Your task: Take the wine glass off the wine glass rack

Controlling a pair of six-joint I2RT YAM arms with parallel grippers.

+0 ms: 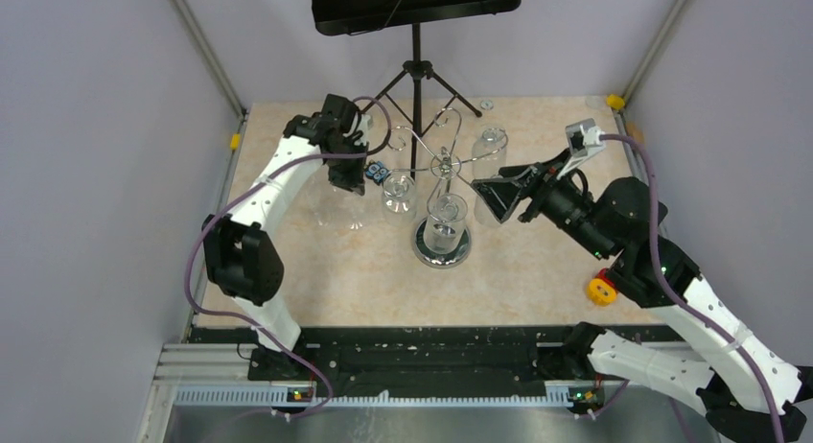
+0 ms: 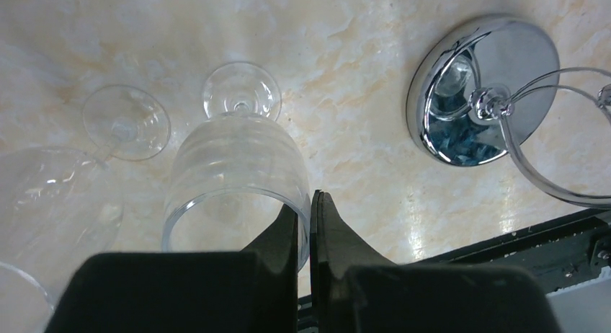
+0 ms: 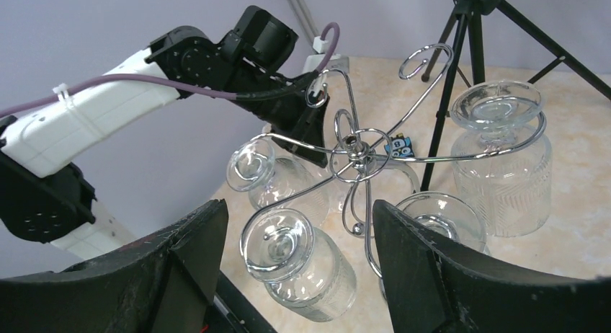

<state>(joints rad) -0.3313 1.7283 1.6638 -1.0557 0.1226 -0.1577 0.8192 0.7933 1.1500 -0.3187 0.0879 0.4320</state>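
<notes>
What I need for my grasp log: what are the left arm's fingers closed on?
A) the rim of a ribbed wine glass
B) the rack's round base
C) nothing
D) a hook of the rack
A: the left wrist view shows the left fingers pinching the ribbed wine glass at its rim, apart from the rack base.

We see a beige marble-patterned table boxed in by pale lavender walls, a black tripod music stand at its far edge.

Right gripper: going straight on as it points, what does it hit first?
Probably the nearest hanging wine glass on the wine glass rack, ahead of the right gripper; depth unclear, a neighbouring glass might come first.
</notes>
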